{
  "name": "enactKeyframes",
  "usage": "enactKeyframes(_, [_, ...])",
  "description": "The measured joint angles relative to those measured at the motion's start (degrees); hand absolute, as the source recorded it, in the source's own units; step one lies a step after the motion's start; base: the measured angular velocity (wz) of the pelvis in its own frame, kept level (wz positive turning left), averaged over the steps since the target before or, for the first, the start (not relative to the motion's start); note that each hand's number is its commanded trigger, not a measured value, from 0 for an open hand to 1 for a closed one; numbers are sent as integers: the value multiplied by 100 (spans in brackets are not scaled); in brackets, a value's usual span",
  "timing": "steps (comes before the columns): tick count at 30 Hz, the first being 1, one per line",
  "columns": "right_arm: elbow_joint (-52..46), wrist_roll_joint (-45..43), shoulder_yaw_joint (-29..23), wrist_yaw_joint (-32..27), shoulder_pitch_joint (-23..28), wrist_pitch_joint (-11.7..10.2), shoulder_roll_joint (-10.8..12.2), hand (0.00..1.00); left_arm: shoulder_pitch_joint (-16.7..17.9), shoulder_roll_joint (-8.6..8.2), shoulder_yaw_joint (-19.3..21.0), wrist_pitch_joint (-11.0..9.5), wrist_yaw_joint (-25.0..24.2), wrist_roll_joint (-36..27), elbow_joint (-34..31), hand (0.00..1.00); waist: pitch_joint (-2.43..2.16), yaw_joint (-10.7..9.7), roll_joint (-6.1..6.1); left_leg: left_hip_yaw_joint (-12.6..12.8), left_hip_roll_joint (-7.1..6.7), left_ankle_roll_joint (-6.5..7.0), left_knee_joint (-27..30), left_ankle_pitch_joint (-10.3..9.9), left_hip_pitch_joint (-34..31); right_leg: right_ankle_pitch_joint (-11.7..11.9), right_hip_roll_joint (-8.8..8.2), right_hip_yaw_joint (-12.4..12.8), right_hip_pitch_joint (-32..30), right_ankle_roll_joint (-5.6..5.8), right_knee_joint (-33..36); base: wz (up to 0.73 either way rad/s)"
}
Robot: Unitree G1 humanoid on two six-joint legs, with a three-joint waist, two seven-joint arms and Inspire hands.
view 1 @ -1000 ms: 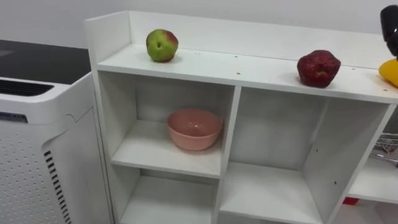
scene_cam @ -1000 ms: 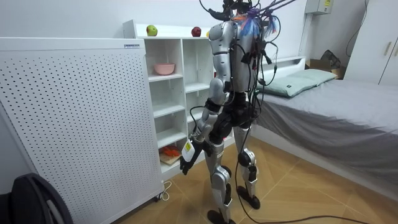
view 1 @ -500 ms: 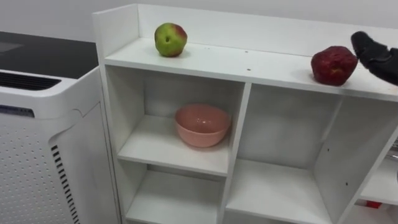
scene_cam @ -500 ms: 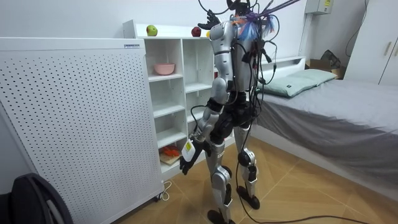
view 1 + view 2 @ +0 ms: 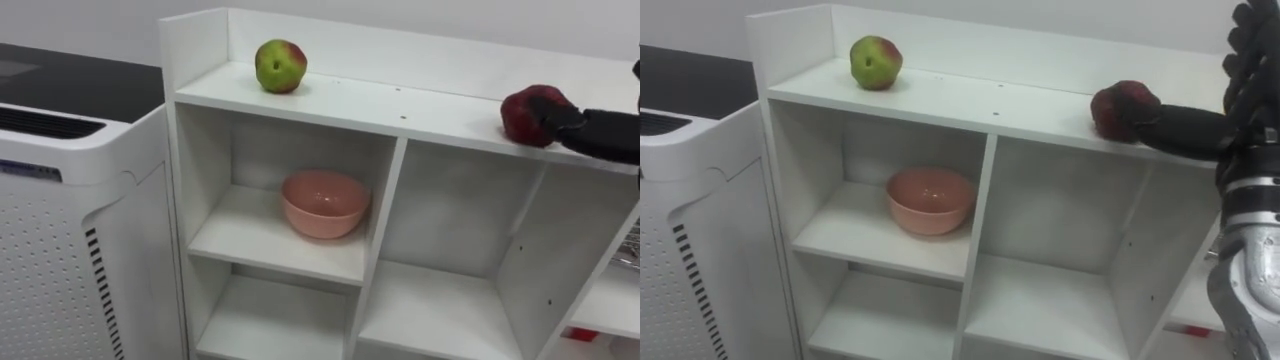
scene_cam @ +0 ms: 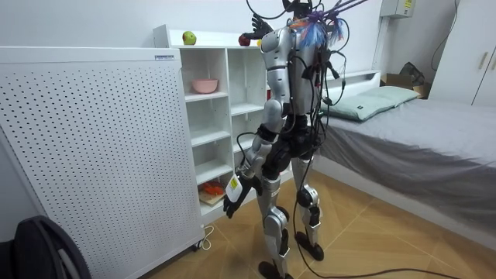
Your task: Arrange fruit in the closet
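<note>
A green-and-red apple [image 5: 280,66] sits at the left end of the white closet's top board [image 5: 400,100]. A dark red apple [image 5: 525,115] rests on the same board further right. My right hand [image 5: 1185,128] reaches in from the right at that height. One straight dark finger touches the red apple's right side, while the other fingers stand up above it, not wrapped round the fruit. A pink bowl [image 5: 325,203] stands in the upper left compartment. In the room view I stand facing the closet, and my left hand [image 6: 233,195] hangs low by my thigh.
A white perforated appliance [image 5: 60,200] with a dark top stands against the closet's left side. The compartments under and beside the bowl hold nothing. A wire basket [image 5: 630,262] and something red [image 5: 580,335] peek in at the right edge. A bed [image 6: 418,132] lies to my right.
My right hand has come down from the upper right and now touches the red apple's right side. The eye view has shifted a little to the left. Both apples stay put.
</note>
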Motion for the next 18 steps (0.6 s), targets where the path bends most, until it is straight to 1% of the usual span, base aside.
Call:
enactKeyframes(4, [0,-22,78,131,0,0,-16,0,-8,0,8,0,-14,-1,0,0,4,8,11,1,0,0,0,0,-7,1,0,4,-4,0,1,0])
enactKeyframes(8, [0,-111,121,339,0,0,-17,0,-62,0,7,-5,-25,-3,0,0,19,23,39,1,-2,0,-3,0,12,1,0,7,-4,0,1,0])
enactKeyframes(10, [20,-117,149,423,1,-1,-22,0,-61,1,5,-6,-25,-4,2,0,17,29,52,1,-1,0,-5,1,21,1,0,4,-1,0,0,0])
enactKeyframes(12, [54,-47,293,491,2,28,-68,0,-51,3,-6,-6,-27,-28,4,0,12,23,62,3,-2,0,-4,2,26,1,0,8,-1,0,0,0])
enactKeyframes(13, [54,-25,334,513,2,46,-77,16,-48,5,-6,-6,-28,-37,4,0,12,21,63,3,-2,0,-4,2,27,1,0,8,-1,0,0,0])
enactKeyframes(14, [82,28,361,616,2,62,-78,100,-42,5,-6,-6,-31,-36,4,0,11,25,62,3,-1,-1,-3,3,29,1,0,7,5,0,0,0])
enactKeyframes(18, [255,46,383,840,1,96,-80,100,-11,7,-5,-5,-112,-34,3,0,3,26,50,2,-1,0,4,4,28,1,-1,5,11,-1,0,0])
